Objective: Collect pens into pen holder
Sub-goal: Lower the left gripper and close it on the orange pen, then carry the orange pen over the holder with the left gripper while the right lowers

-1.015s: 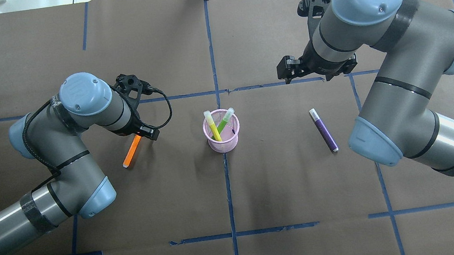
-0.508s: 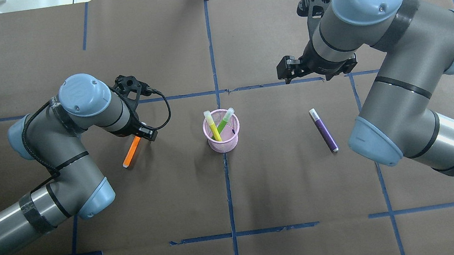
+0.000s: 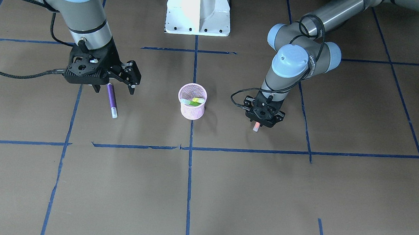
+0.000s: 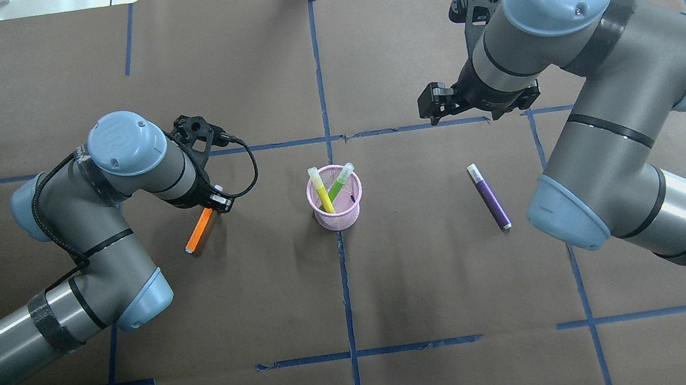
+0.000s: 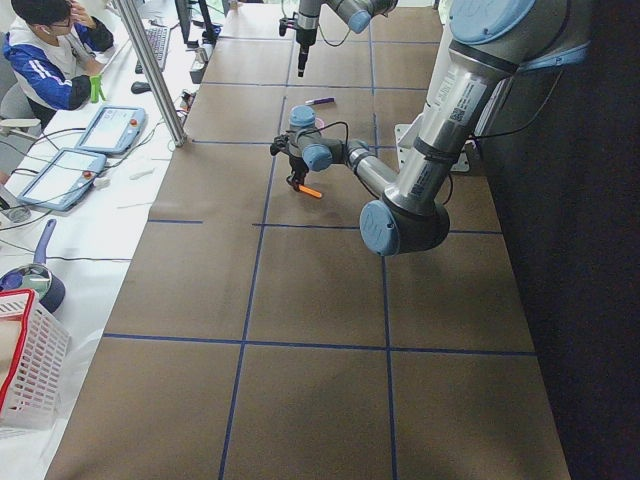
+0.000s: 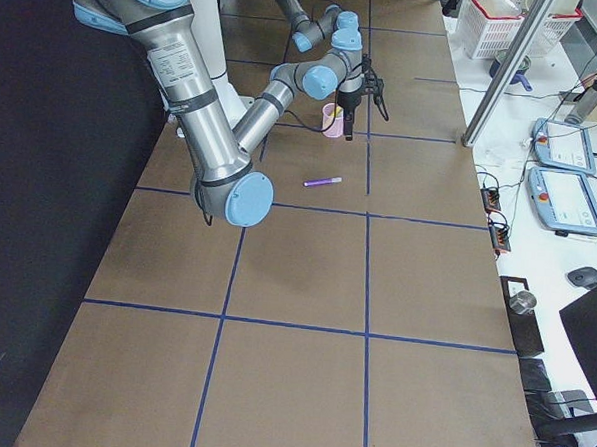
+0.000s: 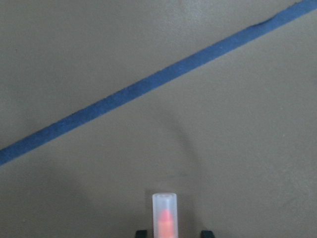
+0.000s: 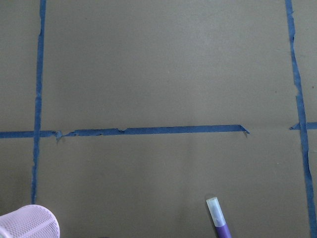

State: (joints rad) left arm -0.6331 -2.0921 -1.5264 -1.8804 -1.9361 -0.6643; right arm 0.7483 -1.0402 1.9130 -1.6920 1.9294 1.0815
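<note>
The pink mesh pen holder (image 4: 337,213) stands at the table's middle with a green pen (image 4: 338,185) and a yellow pen (image 4: 321,195) leaning in it. An orange pen (image 4: 198,231) lies flat to its left. My left gripper (image 3: 263,122) is low over that pen's capped end, open. In the left wrist view the pale cap (image 7: 164,215) sits between the fingertips (image 7: 142,232) with a gap on each side. A purple pen (image 4: 490,197) lies to the holder's right. My right gripper (image 3: 114,87) hangs open above the purple pen's (image 3: 112,99) far end, holding nothing.
Blue tape lines (image 4: 318,76) cross the brown table cover. The robot's white base (image 3: 198,10) stands in front of the holder. A person (image 5: 55,50) sits at a side bench with tablets (image 5: 110,128), and a white basket (image 5: 25,370) stands there too.
My left gripper has shifted slightly left and lower over the orange pen's capped end. The right arm, the pens and the holder have stayed put.
</note>
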